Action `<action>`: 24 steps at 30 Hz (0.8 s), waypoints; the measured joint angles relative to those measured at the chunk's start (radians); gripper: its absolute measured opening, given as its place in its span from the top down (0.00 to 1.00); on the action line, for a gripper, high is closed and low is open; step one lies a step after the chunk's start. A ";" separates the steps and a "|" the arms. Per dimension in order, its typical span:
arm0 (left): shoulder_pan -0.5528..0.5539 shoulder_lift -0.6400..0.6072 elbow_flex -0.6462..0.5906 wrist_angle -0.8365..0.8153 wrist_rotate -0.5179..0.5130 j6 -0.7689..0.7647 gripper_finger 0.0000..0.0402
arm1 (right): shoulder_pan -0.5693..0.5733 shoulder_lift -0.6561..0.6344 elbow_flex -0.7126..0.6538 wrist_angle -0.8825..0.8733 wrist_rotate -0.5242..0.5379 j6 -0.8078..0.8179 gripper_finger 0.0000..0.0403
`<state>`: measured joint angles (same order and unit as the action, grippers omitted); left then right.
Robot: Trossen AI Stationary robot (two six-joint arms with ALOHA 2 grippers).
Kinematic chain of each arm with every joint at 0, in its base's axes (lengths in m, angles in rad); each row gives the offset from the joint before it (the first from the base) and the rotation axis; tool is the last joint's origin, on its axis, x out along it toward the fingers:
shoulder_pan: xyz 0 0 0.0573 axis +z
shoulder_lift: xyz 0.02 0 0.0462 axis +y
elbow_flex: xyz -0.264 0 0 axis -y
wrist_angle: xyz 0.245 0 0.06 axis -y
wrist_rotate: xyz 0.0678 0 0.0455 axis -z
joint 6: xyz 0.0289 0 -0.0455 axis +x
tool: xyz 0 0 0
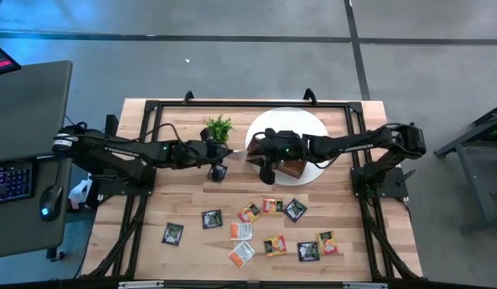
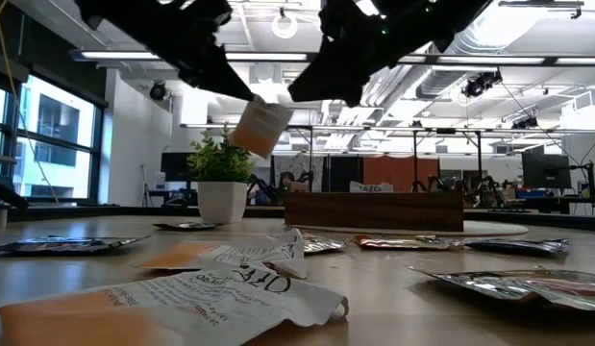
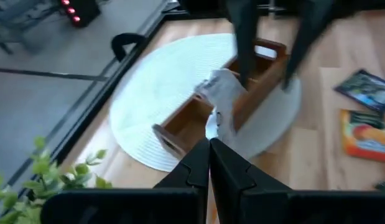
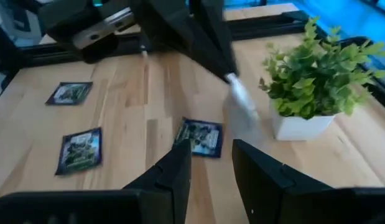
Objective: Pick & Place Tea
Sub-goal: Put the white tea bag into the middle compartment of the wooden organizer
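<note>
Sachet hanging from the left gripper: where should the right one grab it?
Likely the free lower half of the sachet, below the left gripper. It hangs flat and tilted, pinched by its top edge, so the open right gripper should come level from its side, a finger on each face.

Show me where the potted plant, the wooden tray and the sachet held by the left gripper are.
potted plant (image 1: 219, 128): high view, green leaves.
wooden tray (image 2: 374, 210): low view, front wall.
held sachet (image 2: 260, 126): low view, its middle, hanging from the left gripper (image 2: 220, 79).
</note>
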<state>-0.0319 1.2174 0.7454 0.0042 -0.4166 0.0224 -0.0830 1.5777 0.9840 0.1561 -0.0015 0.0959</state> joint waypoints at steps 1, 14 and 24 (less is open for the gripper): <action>0.000 0.002 0.006 -0.002 -0.011 0.000 0.98 | 0.000 0.010 0.000 0.015 0.004 0.000 0.72; 0.000 0.033 0.060 -0.014 0.002 0.007 0.98 | -0.022 0.044 0.000 0.049 0.055 -0.059 0.72; 0.000 0.033 0.060 -0.051 -0.016 -0.001 0.98 | 0.006 0.021 0.000 0.107 0.041 -0.206 0.72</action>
<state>-0.0319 1.2507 0.8059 -0.0467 -0.4324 0.0216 -0.0775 1.5988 0.9836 0.2635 0.0398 -0.1105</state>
